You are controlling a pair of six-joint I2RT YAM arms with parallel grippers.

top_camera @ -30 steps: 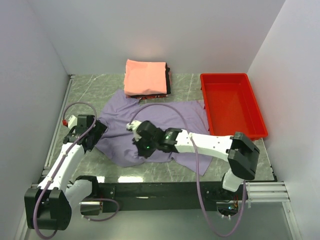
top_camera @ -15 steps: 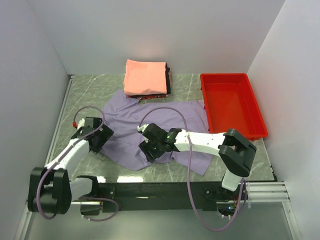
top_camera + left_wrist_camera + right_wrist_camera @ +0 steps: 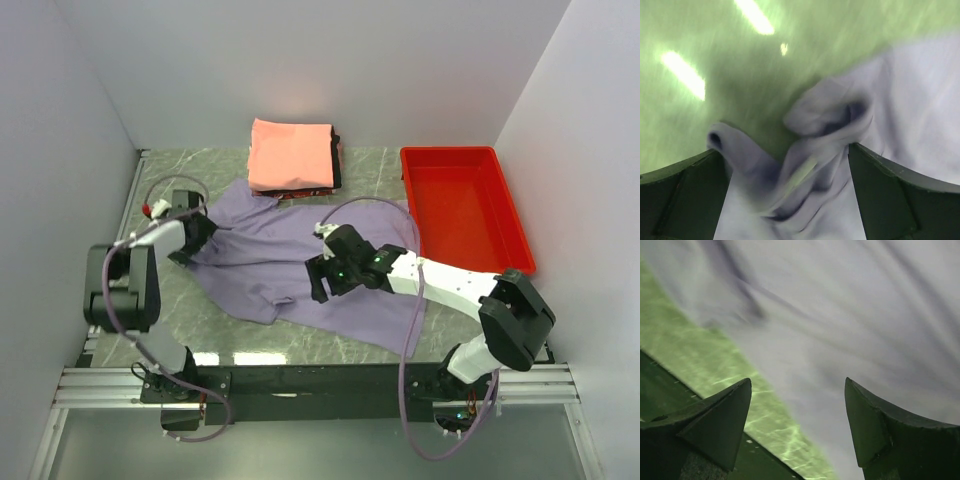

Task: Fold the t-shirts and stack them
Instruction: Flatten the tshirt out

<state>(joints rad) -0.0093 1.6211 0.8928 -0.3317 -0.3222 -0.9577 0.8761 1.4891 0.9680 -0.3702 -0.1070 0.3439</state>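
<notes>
One purple shirt [image 3: 260,265] lies loose and rumpled across the middle of the surface [image 3: 190,170], its far edge reaching the front of the stack [image 3: 290,152] of folded shirts at the back, salmon-pink on top with darker ones under it. The cloth looks thin, light and limp. It will likely sag, drag and crease rather than keep any shape, and a pinch taken in the middle would only lift a peak while the rest trails. Corners, shoulders or the hem seem the better places to take hold, ideally two points at once so that an edge can be pulled straight. The left hand [image 3: 192,238] sits at the shirt's left edge with its fingers [image 3: 680,195] wide apart, and its wrist view shows a bunched roll of cloth lying between them, not clamped. That roll is thick enough to close on, though it may carry more than one layer. The right hand [image 3: 322,280] hovers low over the shirt's middle, also apart and holding nothing, with flat cloth beneath it and bare surface just beside. The smooth surface should let the cloth slide easily.
</notes>
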